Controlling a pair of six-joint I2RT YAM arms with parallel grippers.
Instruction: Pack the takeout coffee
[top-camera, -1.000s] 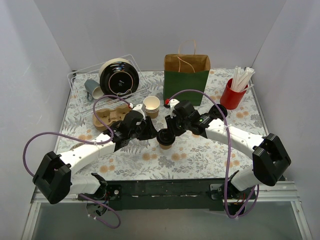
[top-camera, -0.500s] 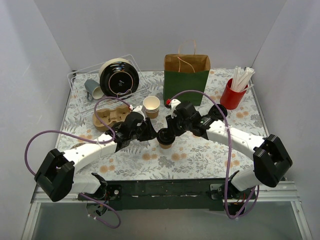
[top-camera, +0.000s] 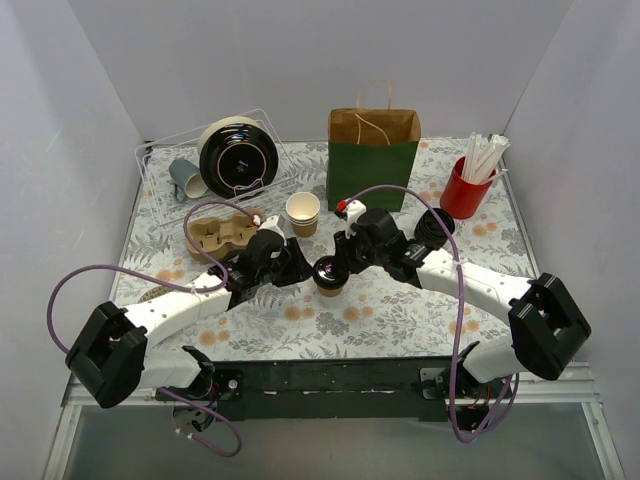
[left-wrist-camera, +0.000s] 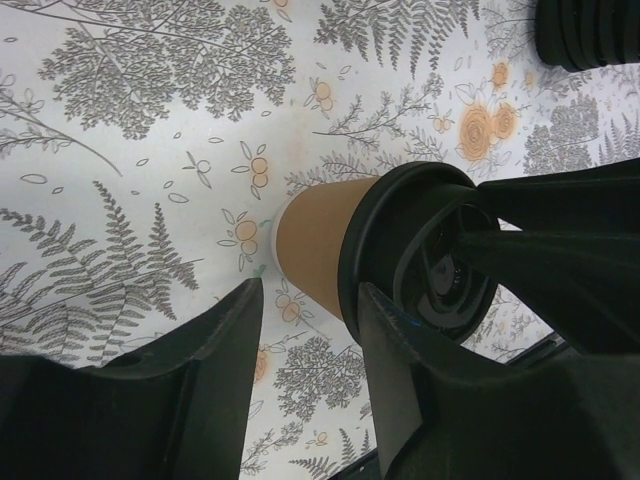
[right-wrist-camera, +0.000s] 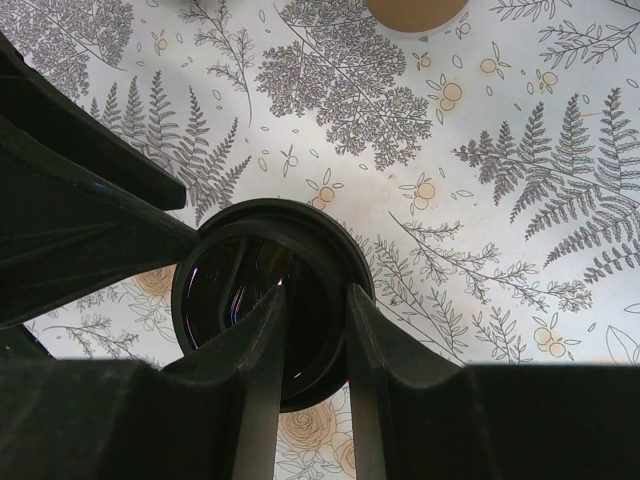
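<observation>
Bench (top-camera: 400, 315): fern-and-flower cloth, carries everything listed.
Paper bag (top-camera: 373, 165): far centre, upright, mouth open. Seen in the top view only.
Left end effector (left-wrist-camera: 305, 290): reaches in from the left. Fingers are apart, both at the left side of the cup, with a strip of cloth showing between one finger and the paper. Not clamped.
Right end effector (right-wrist-camera: 312, 296): reaches in from the right, over the lid. Fingers are set narrow across the lid's rim, gripping it.
Takeout coffee (top-camera: 329, 274): bench centre, nearer than the bag and well apart from it, between the two end effectors.
Axis: long axis vertical, base on the cloth, black lid up. Sip-hole heading cannot be told.
Lidless cup (top-camera: 303, 212): just beyond the coffee on its far left, white inside up.
Lid stack (left-wrist-camera: 590, 30): black, right of the coffee.
Top view: gives the layout, but the cup wall is mostly hidden under the lid.
Left wrist view: shows the tan side wall and the base on the cloth.
Right wrist view: looks straight down into the lid recess, wall hidden.
</observation>
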